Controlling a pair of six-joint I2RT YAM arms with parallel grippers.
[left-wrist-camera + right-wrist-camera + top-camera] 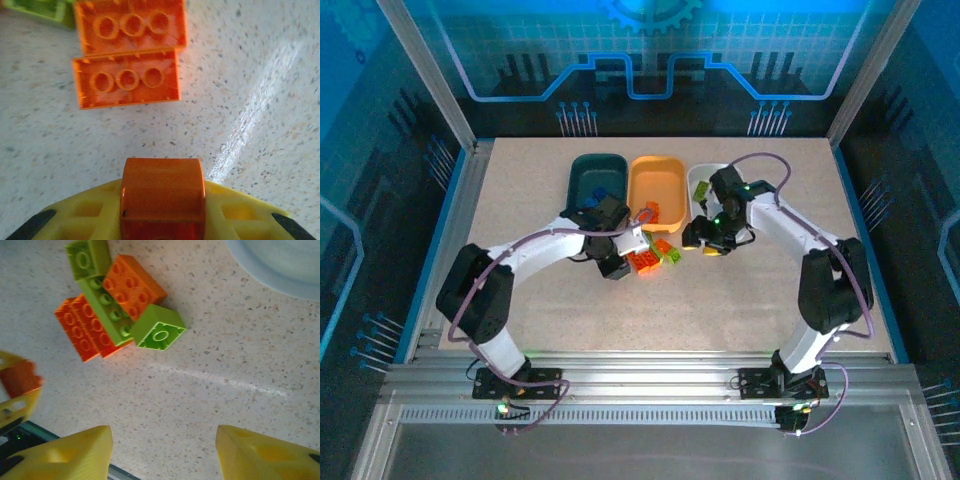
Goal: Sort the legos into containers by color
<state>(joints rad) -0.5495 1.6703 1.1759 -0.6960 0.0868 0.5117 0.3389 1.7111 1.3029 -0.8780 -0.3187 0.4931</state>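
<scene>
Tubs of rounded rectangular plastic stand side by side in a row across the middle of the speckled beige bench (520, 300): a dark teal tub (576, 182) on the left, an orange tub (657, 180) in the middle and a white tub (695, 180) on the right, the last partly hidden under the right arm. A small blue brick (599, 191) lies inside the dark teal tub. Just in front of the orange tub, a loose cluster of studded plastic bricks (651, 256) rests on the bench. The right wrist view shows two orange bricks (82, 331) lying side by side with a long lime green brick (106, 310) alongside them. A further orange brick (135, 285) leans against that, and a short lime green brick (157, 331) sits tilted at the near end of the long one. Another lime green brick (87, 257) lies at the cluster's far end. The left jaws are pressed together on a small orange plastic brick (162, 192), held between their yellow fingers (90, 212) low over the bench, near the cluster but apart from it. It is lifted clear of the surface. The right jaws stand spread with nothing between them, hanging over bare bench between the cluster and the white tub.
</scene>
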